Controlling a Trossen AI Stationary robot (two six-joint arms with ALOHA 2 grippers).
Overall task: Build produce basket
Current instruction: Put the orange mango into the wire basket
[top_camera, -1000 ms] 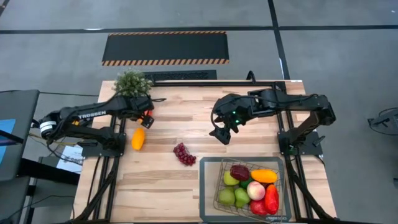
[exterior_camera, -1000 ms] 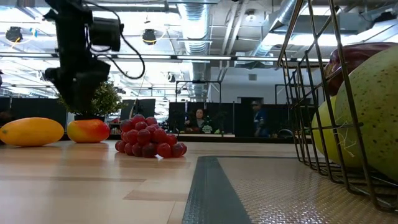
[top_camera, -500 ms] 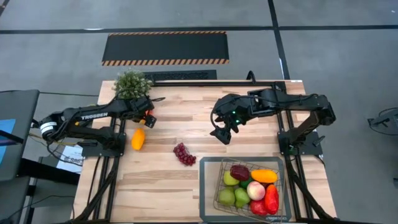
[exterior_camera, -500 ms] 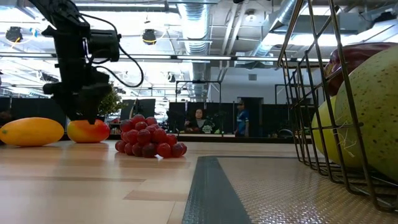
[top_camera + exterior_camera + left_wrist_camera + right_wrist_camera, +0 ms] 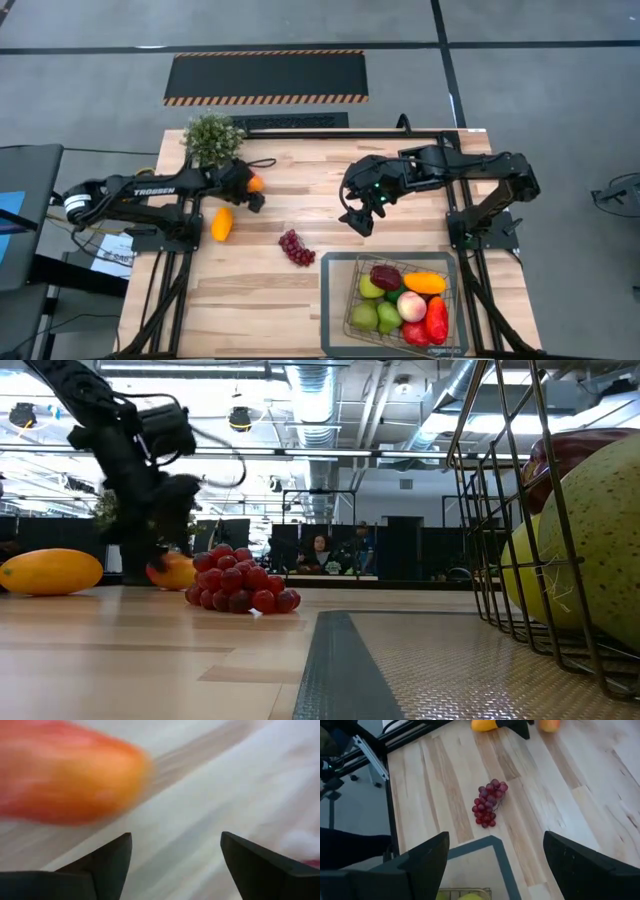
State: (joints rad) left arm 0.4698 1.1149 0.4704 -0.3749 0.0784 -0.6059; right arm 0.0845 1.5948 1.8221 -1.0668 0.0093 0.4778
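Left gripper [image 5: 252, 196], jaws open and empty, crowds the round orange-red plastic fruit [image 5: 256, 183], risking nudging it away.

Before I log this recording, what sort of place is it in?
Probably a large open lab or industrial workspace. Behind the wooden table the low view shows exposed ceiling ducts, hanging lamps and people at dark partitioned desks. From above, the floor is bare concrete with a hazard-striped mat.

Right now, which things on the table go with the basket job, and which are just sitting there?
Job:
basket, partly filled
grapes
yellow mango
orange fruit at the left gripper

Just there:
potted plant
grey mat under the basket
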